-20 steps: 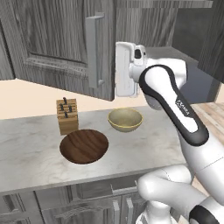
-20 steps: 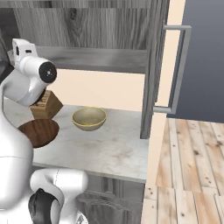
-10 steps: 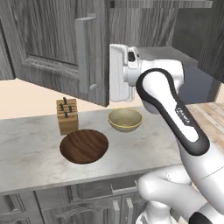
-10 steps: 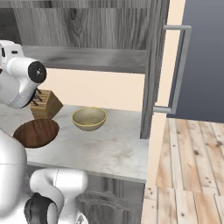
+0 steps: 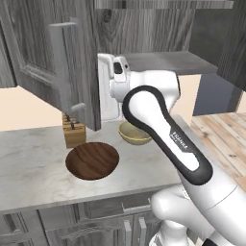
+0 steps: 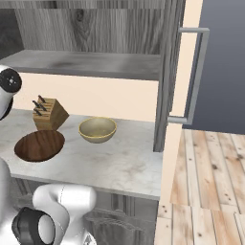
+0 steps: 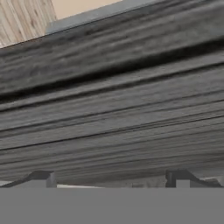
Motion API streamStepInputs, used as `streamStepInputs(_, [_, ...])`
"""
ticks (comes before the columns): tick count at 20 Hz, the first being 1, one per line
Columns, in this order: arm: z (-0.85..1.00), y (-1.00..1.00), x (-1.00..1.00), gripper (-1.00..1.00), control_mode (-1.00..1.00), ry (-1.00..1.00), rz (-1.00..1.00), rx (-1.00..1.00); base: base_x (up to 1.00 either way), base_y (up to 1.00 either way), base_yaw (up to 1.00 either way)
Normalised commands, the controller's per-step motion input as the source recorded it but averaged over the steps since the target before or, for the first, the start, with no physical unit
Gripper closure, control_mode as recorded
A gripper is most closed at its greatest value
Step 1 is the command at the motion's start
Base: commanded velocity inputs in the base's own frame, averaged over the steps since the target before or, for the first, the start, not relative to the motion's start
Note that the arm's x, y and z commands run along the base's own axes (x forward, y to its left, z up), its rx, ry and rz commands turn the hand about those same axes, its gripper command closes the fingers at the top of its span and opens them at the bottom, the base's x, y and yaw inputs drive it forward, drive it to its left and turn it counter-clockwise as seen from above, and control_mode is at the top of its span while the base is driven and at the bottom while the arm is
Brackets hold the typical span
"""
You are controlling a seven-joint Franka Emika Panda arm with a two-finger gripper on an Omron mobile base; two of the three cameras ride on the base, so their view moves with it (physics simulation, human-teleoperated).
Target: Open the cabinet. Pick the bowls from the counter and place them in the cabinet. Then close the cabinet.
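The cabinet [image 5: 144,29] stands with both doors open. Its left door [image 5: 43,57] is swung out toward me, its right door [image 6: 170,72] out to the right, and the shelf [image 6: 86,64] is bare. My gripper [image 7: 111,180] is open, with its fingertips [image 7: 41,178] close against dark wood grain. Its white hand [image 5: 109,86] sits just behind the left door's inner edge. The dark brown wooden bowl [image 5: 92,160] [image 6: 39,145] and the beige bowl [image 5: 134,133] [image 6: 97,129] rest on the counter [image 5: 33,178] [image 6: 119,165] below the cabinet.
A wooden knife block [image 5: 74,132] [image 6: 49,114] stands at the back of the counter beside the dark bowl. The right door's long bar handle [image 6: 197,76] juts out over the wooden floor [image 6: 206,191]. Low grey cabinets [image 5: 72,226] run under the counter.
The left cabinet door has swung further open to the left. My hand has moved left along with it, staying open.
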Motion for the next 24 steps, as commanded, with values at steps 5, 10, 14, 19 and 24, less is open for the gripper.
streamStepInputs(5, [-0.15, 0.73, 0.00, -1.00, -1.00, 0.00, 0.00, 0.00, 0.00, 0.00, 0.00])
streamStepInputs(10, [-0.11, 0.62, 0.00, -1.00, -1.00, 0.01, 0.00, 0.00, 0.00, 0.00, 0.00])
streamStepInputs(14, [0.00, 0.07, -0.15, -1.00, -1.00, 0.01, -0.01, 0.00, 0.00, 0.00, 0.00])
streamStepInputs(19, [0.00, -0.38, -0.34, -1.00, -1.00, 0.01, -0.07, 0.00, 0.00, 0.00, 0.00])
streamStepInputs(24, [0.06, -0.56, -0.20, -1.00, -1.00, 0.08, -0.09, 0.00, 0.00, 0.00, 0.00])
